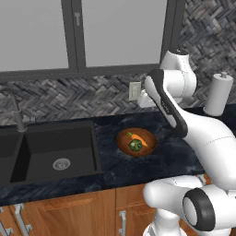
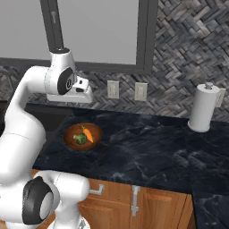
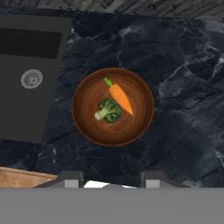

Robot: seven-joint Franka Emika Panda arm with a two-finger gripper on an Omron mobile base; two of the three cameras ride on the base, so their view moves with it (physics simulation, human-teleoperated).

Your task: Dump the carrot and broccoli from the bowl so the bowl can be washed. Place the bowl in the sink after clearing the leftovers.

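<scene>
Sink (image 1: 50, 154) cut at left edge; claw (image 3: 112, 178) tips barely showing.

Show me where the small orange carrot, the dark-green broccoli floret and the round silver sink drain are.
small orange carrot (image 3: 120, 98), hand view, middle of its orange body.
dark-green broccoli floret (image 3: 110, 110), hand view, on the bumpy green head.
round silver sink drain (image 1: 61, 163), left base view, centre of the drain.

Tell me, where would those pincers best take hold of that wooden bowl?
Probably the bowl's thin rim, coming straight down from above, one finger inside and one outside. It sits upright and is too wide to span; the bare rim away from the carrot and broccoli looks safest.
</scene>
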